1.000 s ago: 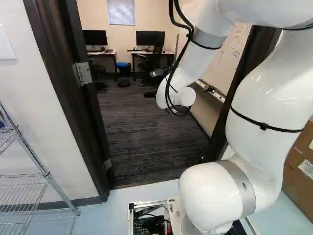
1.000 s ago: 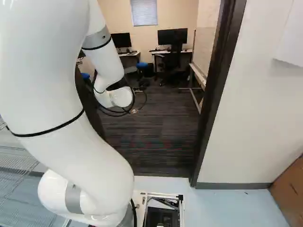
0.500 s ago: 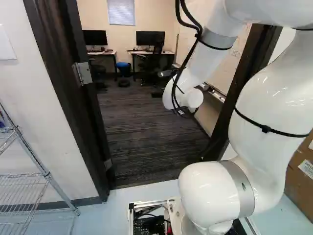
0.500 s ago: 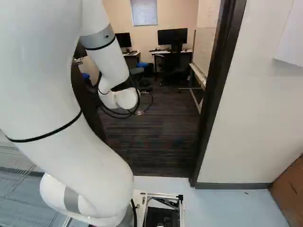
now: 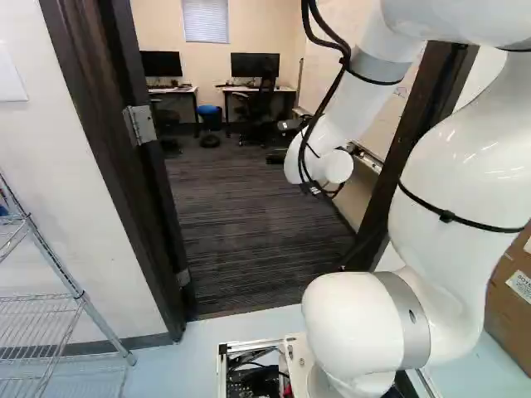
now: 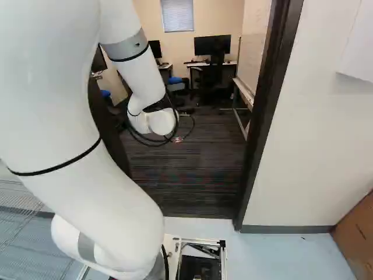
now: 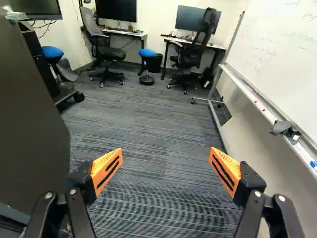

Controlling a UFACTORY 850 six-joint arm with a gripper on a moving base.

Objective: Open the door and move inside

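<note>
Small glossy highlights dot the white robot arm [image 5: 460, 162]; the pale far wall [image 5: 265, 29] looks bright, while the striped carpet [image 5: 249, 232] lies dim in both base views.

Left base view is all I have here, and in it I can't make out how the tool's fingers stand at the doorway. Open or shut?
Observer: Open. In the wrist view the tool has its fingers wide apart, with nothing held between them.
Operator: Anything broad beside it that I should steer clear of?
Observer: Yes, to one side the wrist view shows the flat face of a dark panel, most likely the opened door. I can't tell how wide the gap is.
Operator: And on the whiteboard side, any loose items?
Observer: A small blue thing lies on the tray below the whiteboard, at the part nearest the wrist camera.
</note>
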